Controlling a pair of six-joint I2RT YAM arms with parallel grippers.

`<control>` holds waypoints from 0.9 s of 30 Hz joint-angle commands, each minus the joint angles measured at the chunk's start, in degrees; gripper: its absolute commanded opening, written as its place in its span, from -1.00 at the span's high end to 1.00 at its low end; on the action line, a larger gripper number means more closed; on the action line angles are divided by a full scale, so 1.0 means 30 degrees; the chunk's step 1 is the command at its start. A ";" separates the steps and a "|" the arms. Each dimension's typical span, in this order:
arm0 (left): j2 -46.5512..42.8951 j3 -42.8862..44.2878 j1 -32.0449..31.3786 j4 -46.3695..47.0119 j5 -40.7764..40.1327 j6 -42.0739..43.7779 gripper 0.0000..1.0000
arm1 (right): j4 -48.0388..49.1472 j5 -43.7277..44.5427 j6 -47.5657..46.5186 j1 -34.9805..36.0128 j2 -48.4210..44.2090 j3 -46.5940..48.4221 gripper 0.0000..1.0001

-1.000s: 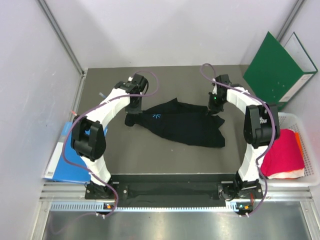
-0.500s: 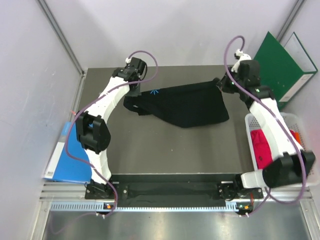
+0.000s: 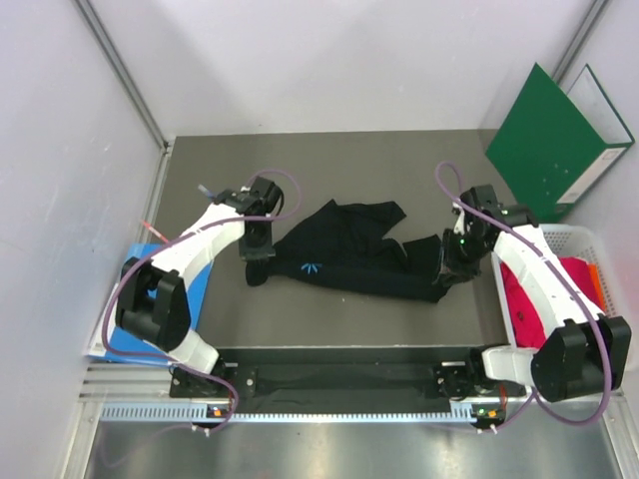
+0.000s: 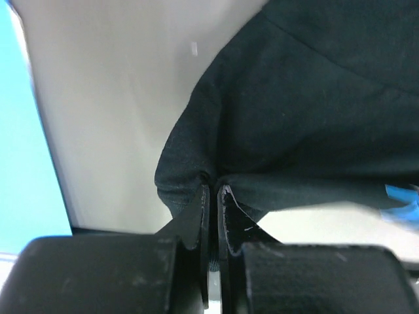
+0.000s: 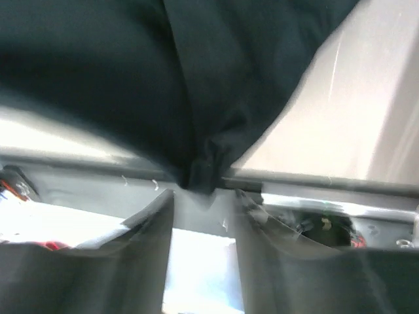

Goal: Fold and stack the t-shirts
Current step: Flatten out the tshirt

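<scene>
Passable over bare tabletop (image 3: 329,165) beyond and in front of black t-shirt (image 3: 344,254); blocked right by basket (image 3: 584,233) and green folder (image 3: 544,140), left by blue folder (image 3: 105,324).

Dark grey table (image 3: 329,324) enclosed by plain white walls (image 3: 329,60); green folder (image 3: 544,140) leaning far right, blue folder (image 3: 105,329) lying left.
</scene>
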 commanded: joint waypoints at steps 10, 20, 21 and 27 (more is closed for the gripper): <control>-0.1414 0.1642 -0.1371 0.1239 -0.0272 0.1013 -0.96 | 0.2051 0.0826 -0.1167 -0.0243 0.1903 0.3132 -0.96; 0.7805 1.0452 -0.1400 0.2830 0.0373 0.1983 -0.96 | 0.6249 0.0913 -0.1137 -0.0242 0.5482 0.1198 -0.96; 0.8397 1.1074 -0.1400 0.2976 0.0693 0.2129 -0.96 | 0.6398 0.1087 -0.1079 -0.0242 0.5600 0.1022 -0.95; 1.1974 1.4563 -0.1371 0.3065 0.1690 0.2306 -0.96 | 0.7657 0.1235 -0.0903 -0.0243 0.6478 0.0287 -0.92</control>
